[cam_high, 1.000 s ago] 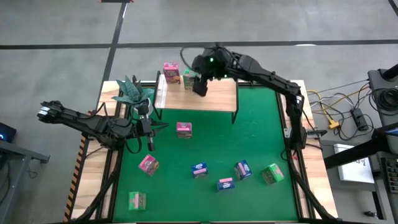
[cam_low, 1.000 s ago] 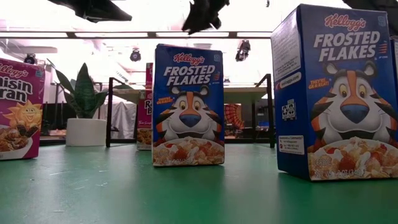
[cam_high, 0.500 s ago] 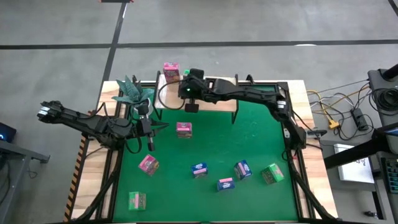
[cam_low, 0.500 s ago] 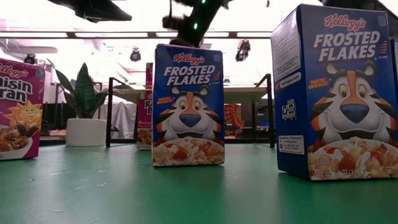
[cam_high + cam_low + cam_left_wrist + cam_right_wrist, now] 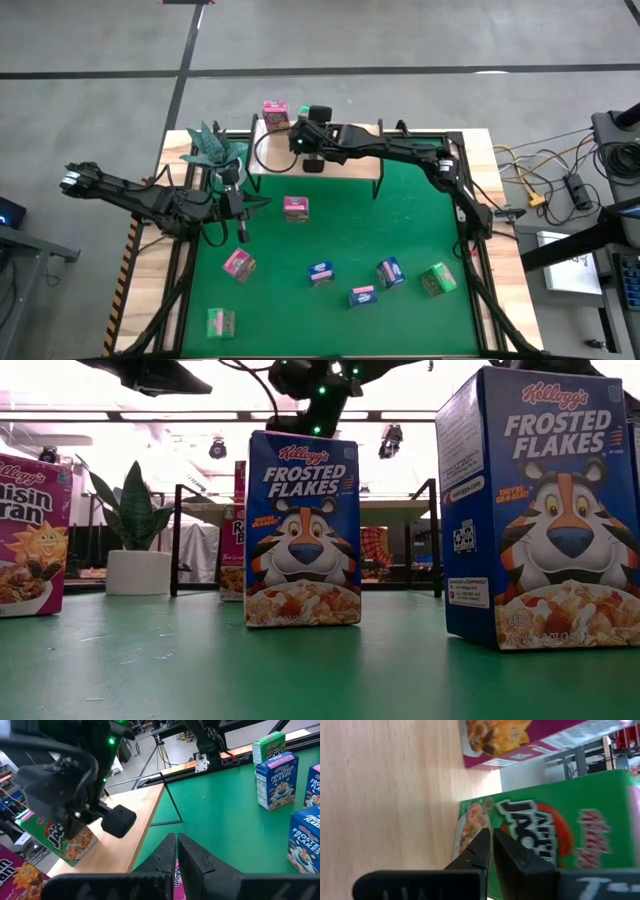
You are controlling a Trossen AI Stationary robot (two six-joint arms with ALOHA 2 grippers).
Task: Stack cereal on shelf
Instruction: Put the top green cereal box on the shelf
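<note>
In the upper middle of the high view, our right hand (image 5: 312,160) has swung down to the shelf (image 5: 350,158) beside the green cereal box (image 5: 64,836) (fingers together, empty), so that box looks delivered.

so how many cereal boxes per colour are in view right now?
Pink boxes: 3
Green boxes: 3
Blue boxes: 3
Total: 9
</note>
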